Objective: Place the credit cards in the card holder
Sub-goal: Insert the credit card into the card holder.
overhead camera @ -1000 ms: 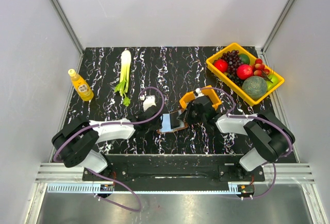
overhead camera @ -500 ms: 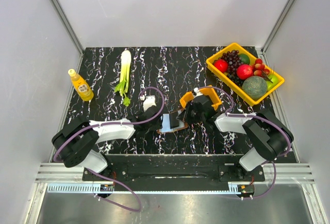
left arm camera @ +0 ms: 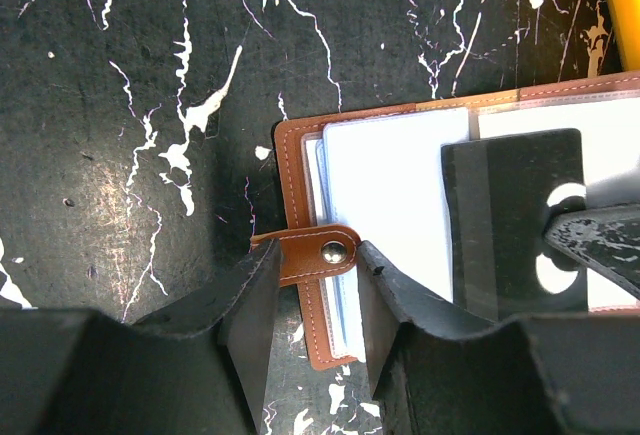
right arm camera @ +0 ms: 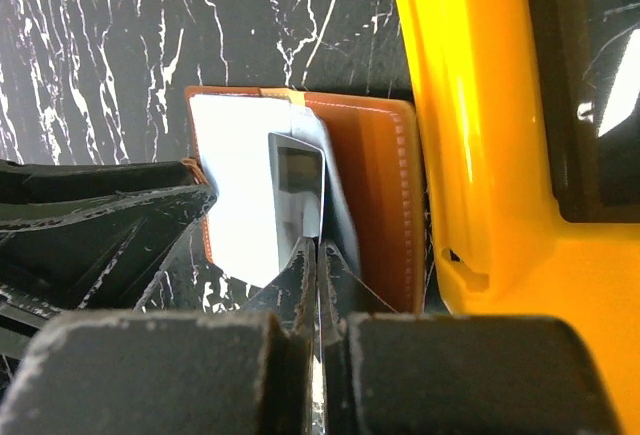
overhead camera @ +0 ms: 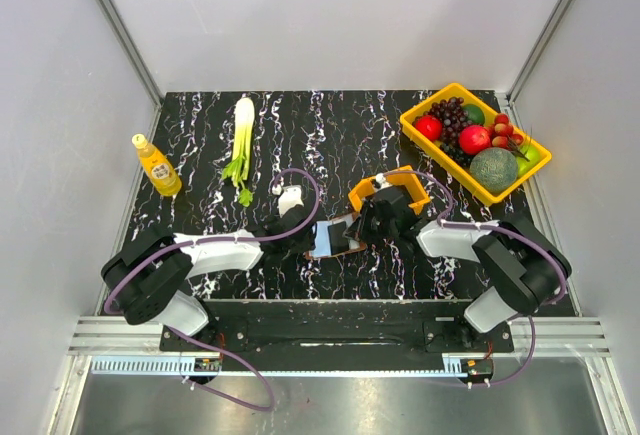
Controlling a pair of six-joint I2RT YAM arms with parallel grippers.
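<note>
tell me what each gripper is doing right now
left gripper: partly open, astride the snap tab of the card holder
right gripper: closed, pinching a credit card

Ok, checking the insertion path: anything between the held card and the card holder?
Nothing visible does. The credit card in the right gripper is directly over the open card holder; the left gripper straddles only its snap tab, and the orange bin stands beside it.
</note>
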